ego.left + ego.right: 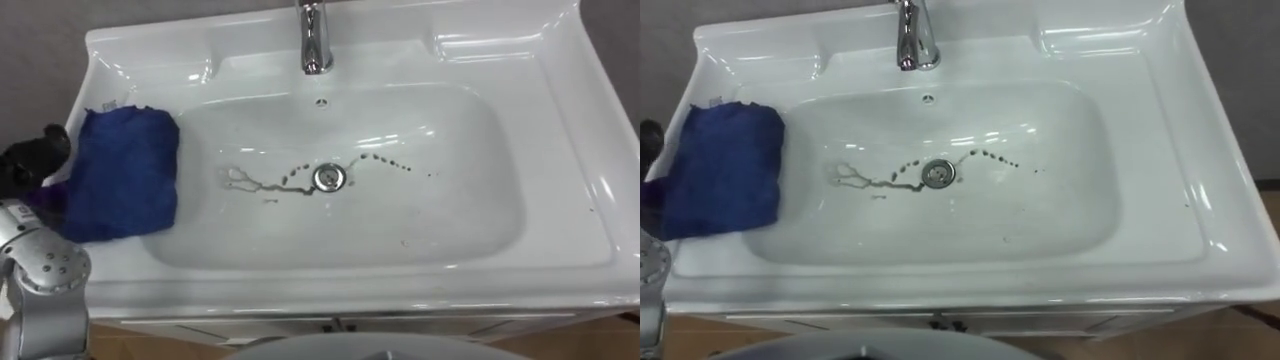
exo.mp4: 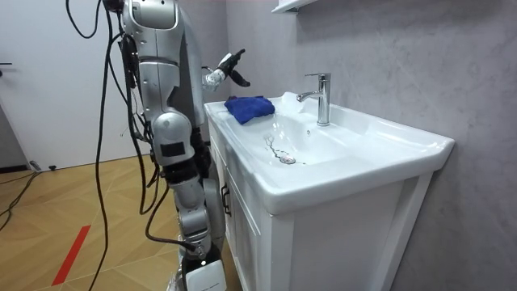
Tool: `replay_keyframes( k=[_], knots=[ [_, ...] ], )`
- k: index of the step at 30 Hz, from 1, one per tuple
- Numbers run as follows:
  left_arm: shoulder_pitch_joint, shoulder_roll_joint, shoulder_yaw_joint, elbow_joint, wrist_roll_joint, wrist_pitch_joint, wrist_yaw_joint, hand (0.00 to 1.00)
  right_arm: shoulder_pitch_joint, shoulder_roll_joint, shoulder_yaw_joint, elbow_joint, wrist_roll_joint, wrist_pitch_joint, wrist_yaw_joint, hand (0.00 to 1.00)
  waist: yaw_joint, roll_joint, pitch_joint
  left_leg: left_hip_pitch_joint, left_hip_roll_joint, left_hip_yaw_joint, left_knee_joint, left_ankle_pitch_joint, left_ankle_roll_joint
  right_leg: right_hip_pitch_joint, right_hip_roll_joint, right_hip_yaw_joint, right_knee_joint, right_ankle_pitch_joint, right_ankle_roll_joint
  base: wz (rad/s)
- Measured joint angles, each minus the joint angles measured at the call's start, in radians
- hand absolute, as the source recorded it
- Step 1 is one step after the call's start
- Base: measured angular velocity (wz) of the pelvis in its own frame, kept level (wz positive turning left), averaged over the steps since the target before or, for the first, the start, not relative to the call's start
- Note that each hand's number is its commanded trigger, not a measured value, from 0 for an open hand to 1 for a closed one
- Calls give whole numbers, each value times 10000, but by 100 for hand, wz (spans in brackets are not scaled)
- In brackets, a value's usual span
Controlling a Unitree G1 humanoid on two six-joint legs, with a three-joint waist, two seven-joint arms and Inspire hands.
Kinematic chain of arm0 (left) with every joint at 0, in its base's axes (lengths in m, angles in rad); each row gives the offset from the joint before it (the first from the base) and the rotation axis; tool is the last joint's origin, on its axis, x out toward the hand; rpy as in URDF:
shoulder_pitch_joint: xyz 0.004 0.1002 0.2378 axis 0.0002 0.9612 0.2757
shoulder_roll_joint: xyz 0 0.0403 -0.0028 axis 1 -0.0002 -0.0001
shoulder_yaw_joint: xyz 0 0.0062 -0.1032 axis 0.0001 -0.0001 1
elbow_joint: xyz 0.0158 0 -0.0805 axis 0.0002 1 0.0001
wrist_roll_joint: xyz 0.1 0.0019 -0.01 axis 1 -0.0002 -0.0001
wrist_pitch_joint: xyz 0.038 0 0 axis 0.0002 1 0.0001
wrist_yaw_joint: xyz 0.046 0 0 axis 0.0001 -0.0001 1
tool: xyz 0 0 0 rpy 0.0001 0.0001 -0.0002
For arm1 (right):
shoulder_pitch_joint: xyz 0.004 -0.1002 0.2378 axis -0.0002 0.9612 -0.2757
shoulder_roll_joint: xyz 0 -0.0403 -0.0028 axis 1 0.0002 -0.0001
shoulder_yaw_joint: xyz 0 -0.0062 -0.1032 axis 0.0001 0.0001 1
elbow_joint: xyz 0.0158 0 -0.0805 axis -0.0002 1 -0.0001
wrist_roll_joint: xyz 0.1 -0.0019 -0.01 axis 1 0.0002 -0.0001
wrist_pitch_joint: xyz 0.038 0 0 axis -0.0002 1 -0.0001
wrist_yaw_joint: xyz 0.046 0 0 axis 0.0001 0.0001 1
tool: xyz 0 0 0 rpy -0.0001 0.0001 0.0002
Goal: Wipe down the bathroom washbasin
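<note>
White ceramic basin (image 1: 575,150): rectangular, set on a white cabinet (image 2: 323,242); its bowl lay to the right of the left hand, across the robot's front.
Left hand (image 1: 35,155): black, at the basin's left end; in the room view it was raised above the rim, the fingers spread apart and loosely straight, with nothing in them.
Blue crumpled cloth (image 1: 125,170): just right of the hand, lying on the basin's left rim with its right edge hanging over the slope into the bowl; whether the hand touched it could not be told from the eye views, while the room view showed it apart, lower than the hand.
Dark streaks and dots (image 1: 260,183): on the bowl floor, further right of the hand than the cloth, running to both sides of the round metal drain (image 1: 329,177).
Chrome tap (image 1: 315,40): upright at the back rim, beyond the drain, well right of the hand.
Robot: stood upright against the cabinet front.
</note>
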Motion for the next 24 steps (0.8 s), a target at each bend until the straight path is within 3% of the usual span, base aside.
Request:
replay_keyframes(
  k=[5,9,15,24],
  knots=[
    [-2,-134,-478,509,10,10,-209,0,-20,30,-6,26,8,-9,106,0,-55,55,8,95,-1,-24,7,-1,1,109,0,-8,-14,4,2,0],
    [-3,-134,-1155,660,27,22,-280,0,-207,-13,-17,75,0,-3,189,0,-349,151,78,75,6,-1,39,-1,1,91,6,74,6,9,-5,-2],
    [-13,-138,-1606,683,1233,9,-376,0,-373,-33,-19,164,-36,-3,176,0,-692,242,51,130,29,116,9,-1,0,70,25,182,17,18,-15,-6],
    [-19,-144,-1660,684,1315,8,-456,0,-377,-29,-19,242,-78,-33,195,0,-868,171,13,213,31,254,3,0,1,92,12,266,16,29,-5,-4]
  ],
)
